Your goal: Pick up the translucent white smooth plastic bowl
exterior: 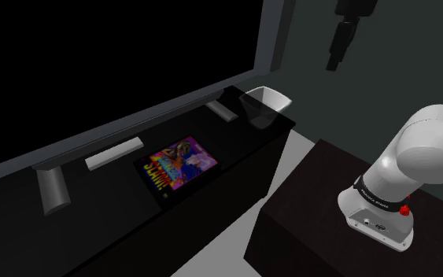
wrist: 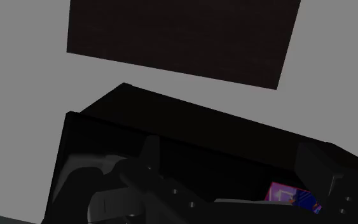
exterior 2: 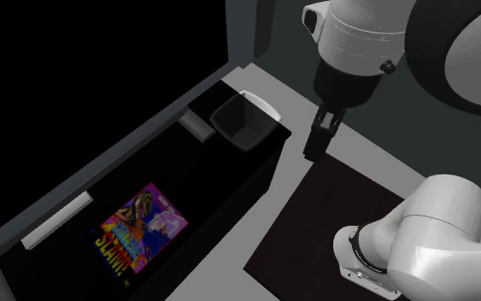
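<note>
Starting nearest the shoulder camera: the dark stand (exterior: 306, 204) carries the white arm (exterior: 416, 157), which rises out of that view's lower right. Across a strip of grey floor stands a long black table (exterior: 235, 149).

On the table, from the near end: a grey block (exterior: 53, 191), a flat grey bar (exterior: 114, 153), a brightly printed box (exterior: 178, 163) lying flat, and a second grey bar (exterior: 222, 110).

The bowl (exterior 2: 243, 124), pale and thin-walled, sits upright and open side up at the table's far end, close to the corner and apart from the other items. Nothing touches it.

The gripper (exterior 2: 312, 150) hangs high, pointing down over the floor between table end and stand, off to the second exterior view's right of the bowl and well above its rim. Whether it is open or closed cannot be determined.

Assessment: the approach step is in hand and no grasp has been made. The next move calls for travel across to one wall of the bowl, a confirmed open gripper, and a descent straddling the rim. The closure should be gentle, since a light, smooth bowl beside the edge may slide.
</note>
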Motion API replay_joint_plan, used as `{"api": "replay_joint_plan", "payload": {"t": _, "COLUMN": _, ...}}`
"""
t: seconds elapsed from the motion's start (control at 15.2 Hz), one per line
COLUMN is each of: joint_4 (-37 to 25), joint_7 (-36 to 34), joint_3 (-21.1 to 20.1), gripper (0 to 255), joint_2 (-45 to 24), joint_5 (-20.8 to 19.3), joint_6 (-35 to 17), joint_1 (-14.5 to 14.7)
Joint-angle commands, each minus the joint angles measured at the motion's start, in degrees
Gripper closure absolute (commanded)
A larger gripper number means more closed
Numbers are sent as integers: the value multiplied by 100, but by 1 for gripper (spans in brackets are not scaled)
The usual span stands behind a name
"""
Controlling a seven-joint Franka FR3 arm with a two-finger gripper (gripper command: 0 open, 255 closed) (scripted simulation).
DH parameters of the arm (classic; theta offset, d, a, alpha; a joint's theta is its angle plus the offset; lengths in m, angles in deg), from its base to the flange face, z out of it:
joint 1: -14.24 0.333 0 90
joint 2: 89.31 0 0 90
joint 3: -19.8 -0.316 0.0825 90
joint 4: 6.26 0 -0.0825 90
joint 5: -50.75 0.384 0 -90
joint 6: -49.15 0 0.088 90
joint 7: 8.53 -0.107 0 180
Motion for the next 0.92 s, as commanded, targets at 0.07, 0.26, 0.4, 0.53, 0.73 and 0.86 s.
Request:
{"api": "replay_joint_plan", "payload": {"t": 0.07, "joint_4": 38, "joint_7": 110, "joint_3": 103, "gripper": 0, "joint_2": -123, "joint_5": -31, "joint_6": -154, "joint_1": -21}}
{"api": "replay_joint_plan", "payload": {"t": 0.26, "joint_4": 102, "joint_7": 438, "joint_3": 408, "gripper": 0, "joint_2": -542, "joint_5": -100, "joint_6": -612, "joint_1": -75}}
{"api": "replay_joint_plan", "payload": {"t": 0.4, "joint_4": 104, "joint_7": 661, "joint_3": 607, "gripper": 0, "joint_2": -860, "joint_5": -122, "joint_6": -910, "joint_1": -104}}
{"api": "replay_joint_plan", "payload": {"t": 0.53, "joint_4": 72, "joint_7": 887, "joint_3": 804, "gripper": 0, "joint_2": -1206, "joint_5": -121, "joint_6": -1197, "joint_1": -123}}
{"api": "replay_joint_plan", "payload": {"t": 0.73, "joint_4": -40, "joint_7": 1239, "joint_3": 1090, "gripper": 0, "joint_2": -1773, "joint_5": -71, "joint_6": -1600, "joint_1": -135}}
{"api": "replay_joint_plan", "payload": {"t": 0.86, "joint_4": -157, "joint_7": 1485, "joint_3": 1274, "gripper": 0, "joint_2": -2179, "joint_5": -1, "joint_6": -1844, "joint_1": -133}}
